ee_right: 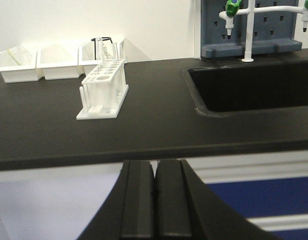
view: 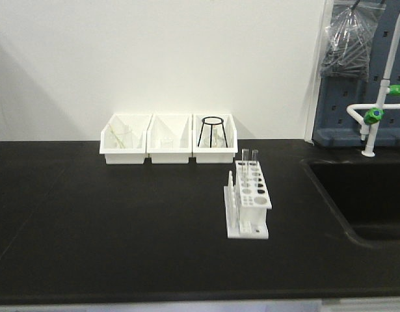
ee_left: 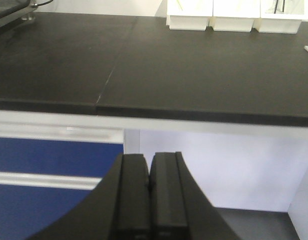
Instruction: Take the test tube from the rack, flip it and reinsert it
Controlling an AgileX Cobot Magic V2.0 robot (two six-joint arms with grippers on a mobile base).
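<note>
Judging from how things lie, the task is at its opening step: no approach has been made and nothing is lifted. The rack (view: 248, 198) stands on the black counter (view: 108, 214) right of centre in the front view, in front of the three white bins (view: 168, 140) and left of the sink (view: 369, 195). Two clear test tubes (view: 244, 156) stand upright in holes at its far end. They are mouth up.

My right claw (ee_right: 155, 200) sits at the bottom of its wrist view, fingers pressed together, with nothing between them and touching nothing. It hangs off the near edge of the counter, well apart from the rack in the upper left of that view. My left claw (ee_left: 149, 200) is likewise closed and empty at the bottom of its view, facing bare counter, with the bins along the top of the frame.

Assessment: the right claw is the better placed. The next move calls for spreading its fingers, rising over the counter edge, and closing squarely on one tube above the top plate, without knocking its neighbour or shifting the light rack.
</note>
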